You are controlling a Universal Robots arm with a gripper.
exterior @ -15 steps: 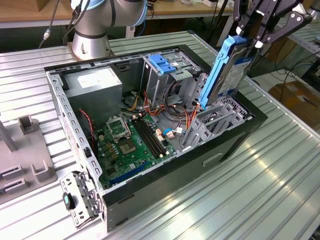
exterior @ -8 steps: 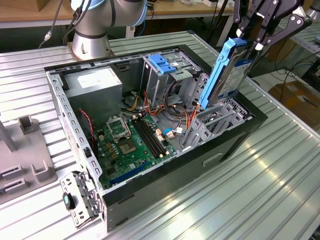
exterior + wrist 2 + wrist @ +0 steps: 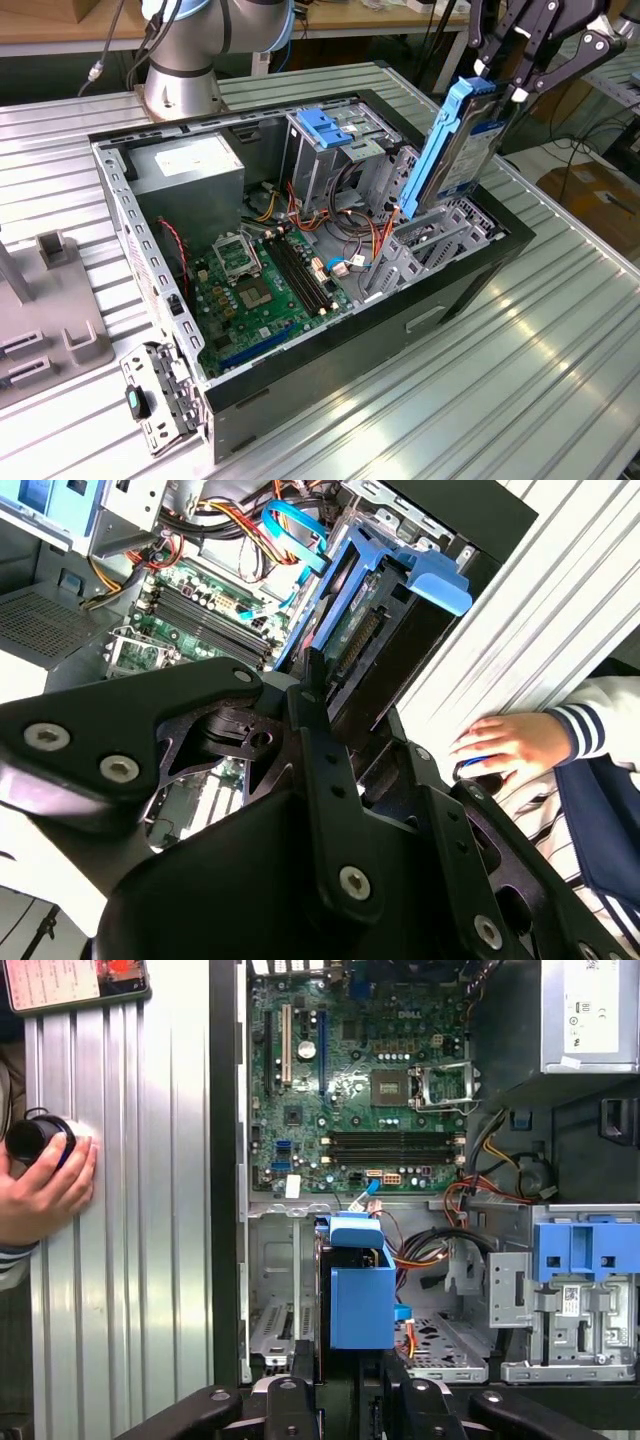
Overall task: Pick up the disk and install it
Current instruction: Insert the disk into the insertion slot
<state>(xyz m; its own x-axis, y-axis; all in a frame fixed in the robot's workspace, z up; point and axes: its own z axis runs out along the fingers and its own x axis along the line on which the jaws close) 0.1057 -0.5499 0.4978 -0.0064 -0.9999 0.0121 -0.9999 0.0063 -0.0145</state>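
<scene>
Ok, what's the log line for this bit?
gripper: shut on black-silver hard drive in blue frame | pose: tilted, lower end inside open black computer case

A ribbed metal table point(image 3: 520, 380) stands before a wooden workbench point(image 3: 40, 28).

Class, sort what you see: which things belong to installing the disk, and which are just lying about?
Belongs to the job: black-silver rectangular disk in its blue plastic frame; black gripper shut on it; grey metal drive bay beneath it; open black computer case.

Lying about: large grey power-supply box; green motherboard; light-blue plastic bracket; grey plastic fixture.
</scene>
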